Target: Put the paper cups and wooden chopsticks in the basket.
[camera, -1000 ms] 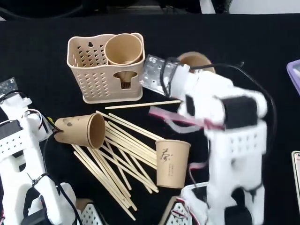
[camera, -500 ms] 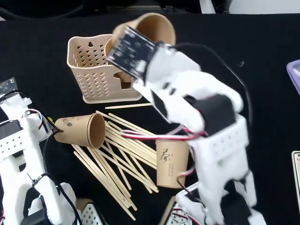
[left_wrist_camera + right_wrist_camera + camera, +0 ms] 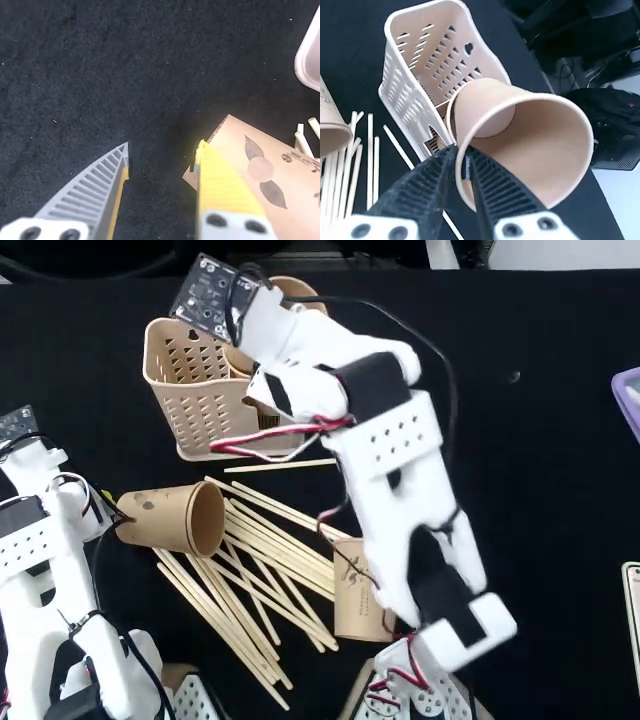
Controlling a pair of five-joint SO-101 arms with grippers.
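Note:
My right gripper [image 3: 463,161] is shut on the rim of a brown paper cup [image 3: 530,130], held tilted over the beige basket [image 3: 427,65]. From above, that cup [image 3: 296,286] peeks out behind the right arm [image 3: 385,430] at the basket's [image 3: 195,395] far corner, where another cup [image 3: 240,360] sits inside. A third cup [image 3: 175,518] lies on its side, and a fourth, also on its side, is half hidden by the arm. Wooden chopsticks [image 3: 255,565] lie scattered between them. My left gripper [image 3: 162,150] is open beside the third cup's [image 3: 265,165] base.
The left arm [image 3: 40,570] stands at the table's near left corner. One stray chopstick [image 3: 300,463] lies just in front of the basket. A purple object [image 3: 628,400] sits at the right edge. The black cloth to the right is bare.
The right arm has swung left and away from me with the cup, from right of the basket to above its far corner. The left arm has stayed still.

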